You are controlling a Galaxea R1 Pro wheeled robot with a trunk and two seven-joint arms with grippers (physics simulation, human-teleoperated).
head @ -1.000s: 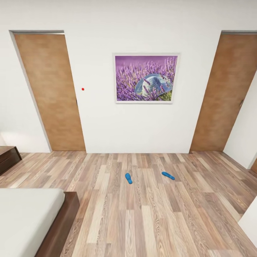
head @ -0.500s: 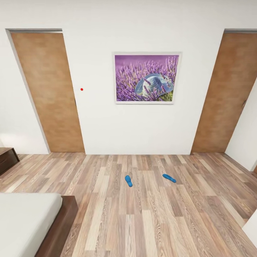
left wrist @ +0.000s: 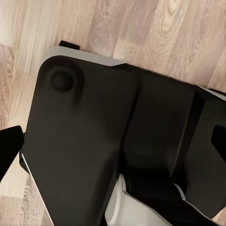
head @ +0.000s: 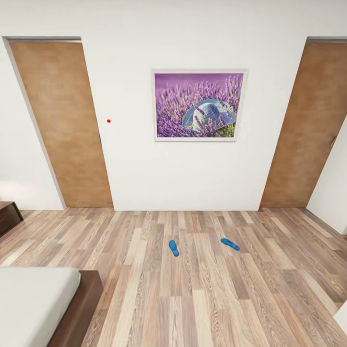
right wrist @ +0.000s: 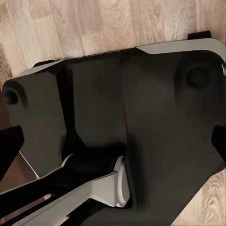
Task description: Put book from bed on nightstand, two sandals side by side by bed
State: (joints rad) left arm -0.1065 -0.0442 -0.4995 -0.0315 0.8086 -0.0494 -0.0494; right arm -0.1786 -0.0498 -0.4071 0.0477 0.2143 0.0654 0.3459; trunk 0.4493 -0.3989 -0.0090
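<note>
Two bright blue sandals lie apart on the wood-plank floor of the bedroom, one [head: 173, 247] near the middle and the other [head: 230, 244] to its right, angled differently. A corner of the bed [head: 33, 303], with a pale mattress and dark brown frame, sits at the lower left. The book is out of view. In the left wrist view my left gripper [left wrist: 113, 146] hangs open over the robot's black base, fingertips at the picture's two edges. My right gripper [right wrist: 113, 141] is open the same way, holding nothing.
The white wall ahead carries a framed lavender picture [head: 198, 105] between two brown doors [head: 60, 120] [head: 308, 120]. A dark brown piece of furniture [head: 7, 217] pokes in at the left edge. A white wall corner [head: 341, 315] stands at the lower right.
The whole head view has shifted: the wall and doors look closer, and the bed and dark furniture have slid toward the left edge. The sandals have not moved on the floor.
</note>
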